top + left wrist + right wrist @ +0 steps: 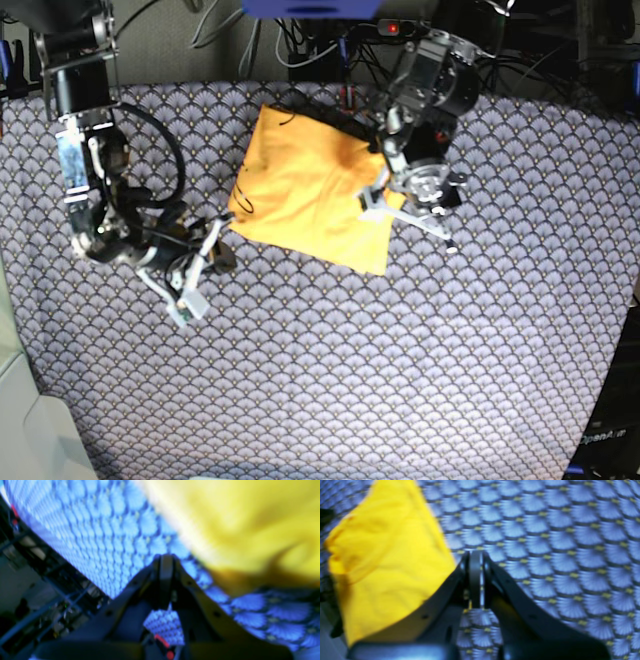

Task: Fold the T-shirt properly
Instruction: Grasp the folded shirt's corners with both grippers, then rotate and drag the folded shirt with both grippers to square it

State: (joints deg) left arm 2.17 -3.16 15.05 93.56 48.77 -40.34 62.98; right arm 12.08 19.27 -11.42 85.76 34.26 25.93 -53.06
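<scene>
The yellow-orange T-shirt (310, 190) lies folded into a rough rectangle at the back middle of the table. A thin dark thread (243, 195) shows at its left edge. My left gripper (445, 240) is just off the shirt's right edge. In the left wrist view it (166, 560) is shut and empty over the cloth, with the blurred shirt (250, 525) up and to the right. My right gripper (188, 305) is off the shirt's lower left corner. In the right wrist view it (476, 557) is shut and empty, with the shirt (387, 562) to its left.
A blue-grey scale-patterned tablecloth (400, 380) covers the whole table. Cables and electronics (330, 40) crowd the back edge. The left wrist view shows the table's edge with dark framing (50, 585) beyond it.
</scene>
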